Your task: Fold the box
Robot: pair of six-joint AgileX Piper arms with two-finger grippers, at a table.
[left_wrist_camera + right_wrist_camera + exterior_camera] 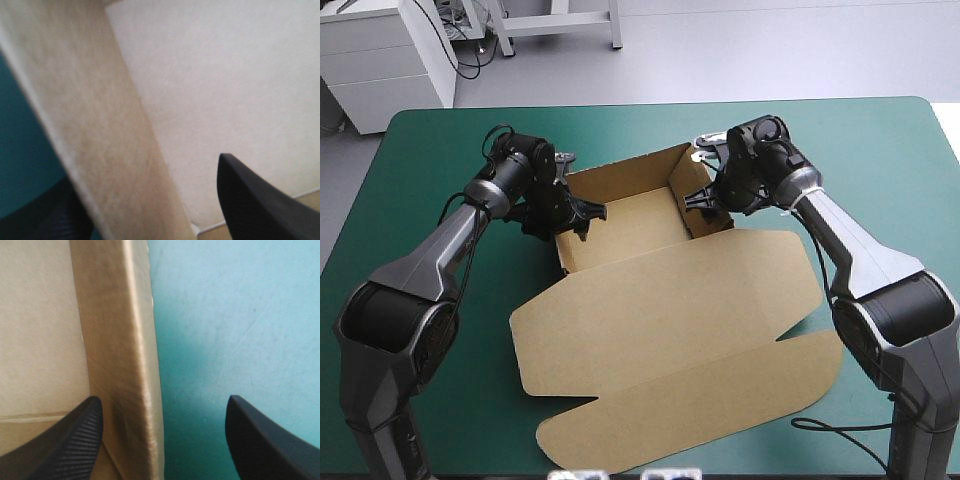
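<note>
Box (pixel 660 310) lid flat toward near edge of table (pixel 880 140), tray part mid-table w/ walls up. L gripper (pixel 147 172) open, astride left wall; R gripper (pixel 163 399) open, astride right wall.

The left arm (pixel 440 255) and right arm (pixel 865 255) are wearing smooth silver-grey shells that are tapering toward the wrists. Rounded black joint housings are showing at 8 o'clock and 4 o'clock in the high view. Bulky black heads are carrying the left gripper (pixel 582 213) and right gripper (pixel 700 198). The curved black fingers (pixel 75 440) are showing fine ribbing, and a pale band is ringing the right wrist.
</note>
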